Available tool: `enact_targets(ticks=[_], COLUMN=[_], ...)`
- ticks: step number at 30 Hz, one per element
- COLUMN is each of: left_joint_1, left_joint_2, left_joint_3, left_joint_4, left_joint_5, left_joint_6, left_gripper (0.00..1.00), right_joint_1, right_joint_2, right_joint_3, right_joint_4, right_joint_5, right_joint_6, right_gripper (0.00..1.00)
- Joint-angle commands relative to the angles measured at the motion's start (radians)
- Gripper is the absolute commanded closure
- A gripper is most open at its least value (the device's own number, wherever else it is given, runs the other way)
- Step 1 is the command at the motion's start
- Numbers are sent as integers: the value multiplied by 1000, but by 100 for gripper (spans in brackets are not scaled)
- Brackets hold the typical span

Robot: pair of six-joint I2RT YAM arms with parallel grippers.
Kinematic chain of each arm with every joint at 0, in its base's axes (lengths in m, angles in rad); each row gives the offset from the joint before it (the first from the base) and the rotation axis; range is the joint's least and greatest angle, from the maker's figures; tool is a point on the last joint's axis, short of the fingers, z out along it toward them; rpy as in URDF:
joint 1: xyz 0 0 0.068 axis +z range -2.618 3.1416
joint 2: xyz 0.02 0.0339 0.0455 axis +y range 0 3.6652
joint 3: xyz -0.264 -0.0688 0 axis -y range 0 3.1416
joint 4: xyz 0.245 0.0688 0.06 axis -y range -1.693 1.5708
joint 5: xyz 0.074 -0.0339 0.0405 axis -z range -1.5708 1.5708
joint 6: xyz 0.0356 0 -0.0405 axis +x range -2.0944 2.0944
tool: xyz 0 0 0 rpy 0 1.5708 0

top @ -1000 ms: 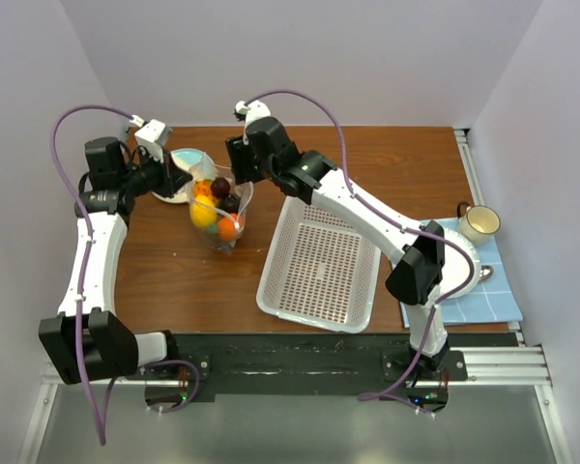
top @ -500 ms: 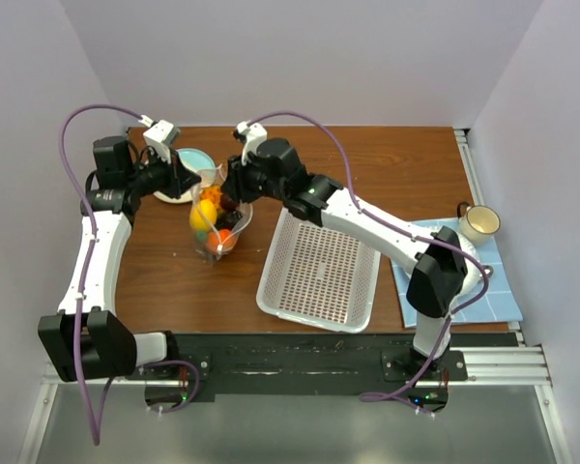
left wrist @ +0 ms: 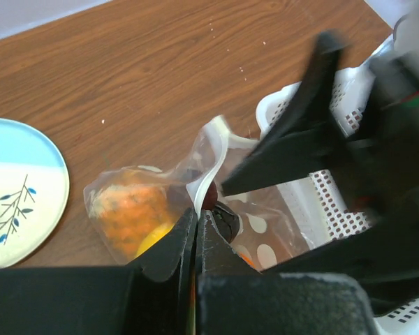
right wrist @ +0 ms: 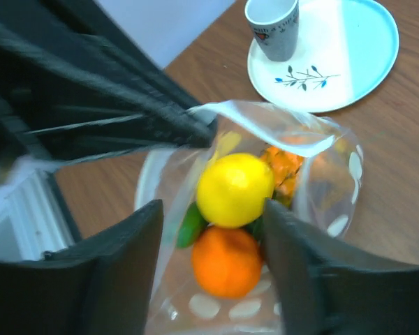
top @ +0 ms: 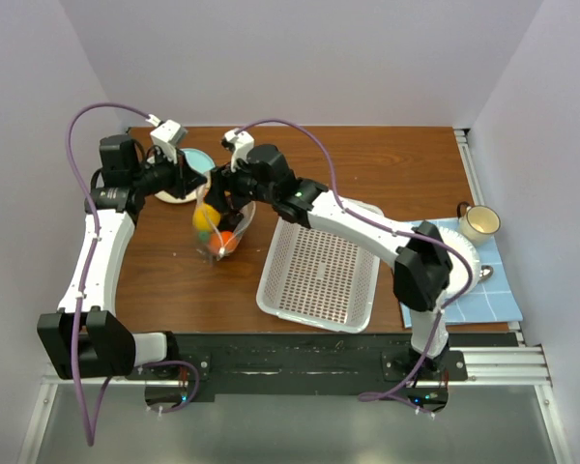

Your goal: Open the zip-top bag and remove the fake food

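in the upper left of the top view the zip-top bag point(top: 220, 227) stood open, its rim pinched tight by the left gripper point(left wrist: 195, 230). the right gripper point(right wrist: 213, 206), jaws wide, was at the bag's mouth, above the lemon point(right wrist: 234, 190). removal seemed underway; next it should reach in, close and lift.

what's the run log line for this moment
left gripper: shut on zip-top bag rim | right gripper: open at bag's mouth | fake food: in bag

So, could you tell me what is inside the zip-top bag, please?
The zip-top bag holds a yellow lemon, a round orange, a green piece and a bumpy orange piece; anything beneath is covered.
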Motion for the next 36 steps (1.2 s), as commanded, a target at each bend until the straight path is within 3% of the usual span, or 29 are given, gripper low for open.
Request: enact_targets(ticks=[1,4,11,16,21,26,27,28,30,33,36], left_joint_1=[-17,-22,-22,-22,-22,-22,-22,-22,-20,-2,85], left_joint_2=[-10,-7,-10,-44,-56,-50,-52,-59,-67,-76,-55], left_joint_3=[103,186,381,375,332,232,215,177,140,73,30], left_joint_4=[10,-34,-198,-235,-261,-237,-219,-199,-134,-48,10], left_joint_5=[22,26,54,82,137,97,45,13,-105,-254,-242], left_joint_6=[-15,-7,31,32,42,71,57,51,51,77,95], left_gripper=[100,100,100,100,100,100,95,67,60,34,29], right_joint_1=[16,23,51,89,88,89,89,89,89,89,89], right_joint_2=[121,181,259,256,230,196,194,193,198,204,207], right_joint_3=[100,132,209,226,119,-4,-16,-27,-42,-50,-52], right_joint_4=[-101,-128,-148,-117,-50,-20,-16,-17,-28,-39,-43], right_joint_5=[29,32,-65,-129,-168,-178,-177,-178,-178,-169,-157], right_joint_6=[-82,-82,-20,24,76,81,86,84,83,84,83], right_gripper=[18,5,5,3,1,1,1,1,1,1,1])
